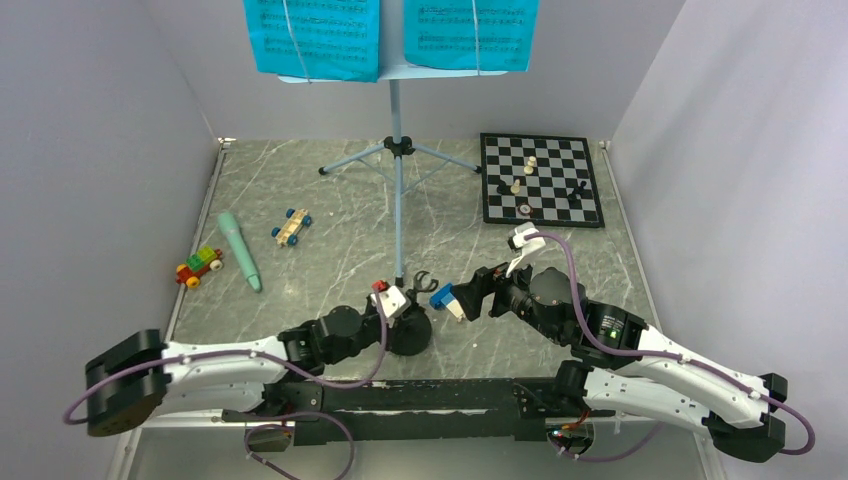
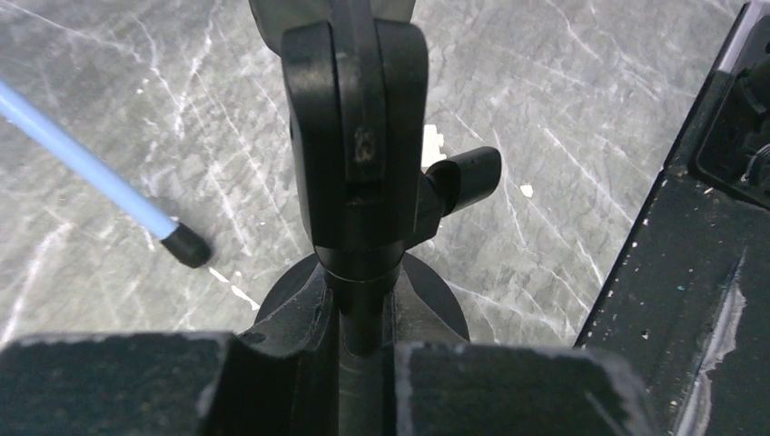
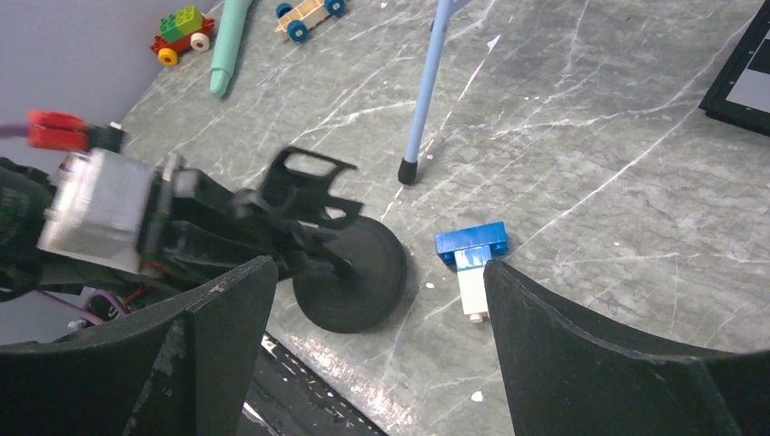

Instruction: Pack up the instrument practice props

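Note:
My left gripper [image 1: 398, 303] is shut on the post of the small black mic stand [image 1: 411, 333], just above its round base [image 2: 436, 295]. The stand's clip [image 3: 309, 182] points away from the left gripper [image 2: 363, 363]. My right gripper [image 1: 465, 297] hangs open just right of it, with nothing between its fingers [image 3: 227, 300]. The pale-blue music stand [image 1: 397, 150] stands at the back, and two cyan sheet-music pages [image 1: 315, 35] [image 1: 470, 30] rest on its desk. One stand leg [image 2: 91, 168] [image 3: 422, 109] ends close to the mic stand. The mint-green microphone [image 1: 240, 250] [image 3: 227, 45] lies at the left.
A blue-white block [image 1: 445, 298] [image 3: 470, 259] lies by my right fingertip. Two toy cars [image 1: 198, 266] [image 1: 291, 226] sit near the microphone. A chessboard [image 1: 540, 180] with pieces is at the back right. The black rail [image 2: 672, 300] of the arm mounts runs along the near edge.

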